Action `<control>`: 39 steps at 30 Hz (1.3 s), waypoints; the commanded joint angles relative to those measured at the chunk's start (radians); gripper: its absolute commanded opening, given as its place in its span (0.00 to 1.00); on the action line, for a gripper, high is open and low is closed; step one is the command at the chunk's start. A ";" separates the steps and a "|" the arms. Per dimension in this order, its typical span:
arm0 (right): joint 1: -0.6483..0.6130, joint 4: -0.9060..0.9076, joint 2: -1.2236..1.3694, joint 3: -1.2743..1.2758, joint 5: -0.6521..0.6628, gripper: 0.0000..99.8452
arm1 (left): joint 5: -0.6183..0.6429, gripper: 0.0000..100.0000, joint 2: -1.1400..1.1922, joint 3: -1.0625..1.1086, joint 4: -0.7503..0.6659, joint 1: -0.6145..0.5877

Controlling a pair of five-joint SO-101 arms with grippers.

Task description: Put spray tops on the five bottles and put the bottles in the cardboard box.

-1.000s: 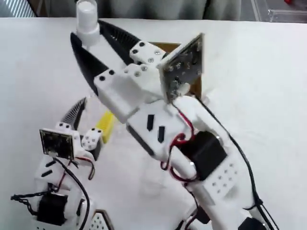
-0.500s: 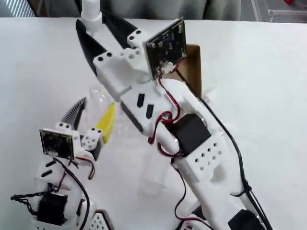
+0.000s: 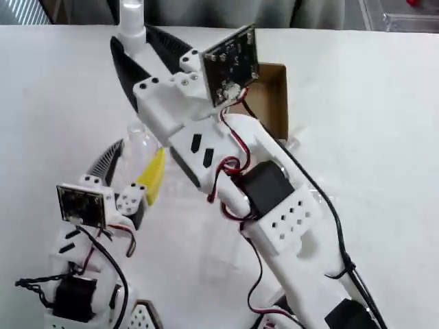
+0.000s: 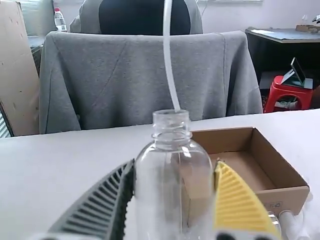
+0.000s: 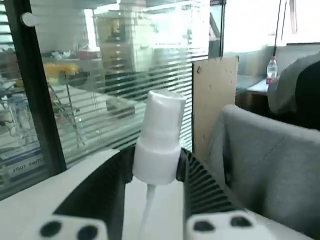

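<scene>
1. Found left tool clamped on clear bottle; bottle upright, neck uncapped.
2. Noted bare tabletop open to the left of that tool, out to the far edge.
3. Found right tool closed on spray top, held above the bottle; dip tube hanging down to the neck rim.
4. Recorded cardboard box open-topped, just beyond the bottle, short of the far edge; grey-draped chair behind that edge.

The bottle stands upright in the left pincer, below the spray top in the right pincer, with the cardboard box behind on the table.
</scene>
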 commanded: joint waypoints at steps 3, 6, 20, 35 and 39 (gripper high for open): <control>0.004 -0.019 -0.062 0.018 -0.071 0.01 | -0.009 0.02 -0.015 -0.006 -0.026 0.012; 0.004 -0.024 -0.070 0.028 -0.071 0.01 | -0.009 0.02 -0.015 -0.006 -0.026 0.012; 0.004 0.019 -0.088 -0.054 -0.078 0.01 | -0.009 0.02 -0.015 -0.006 -0.026 0.013; -0.028 -0.001 -0.090 0.025 -0.078 0.01 | -0.009 0.02 -0.015 -0.006 -0.023 0.013; -0.028 0.002 -0.090 0.049 -0.078 0.01 | -0.009 0.02 -0.015 -0.006 -0.023 0.013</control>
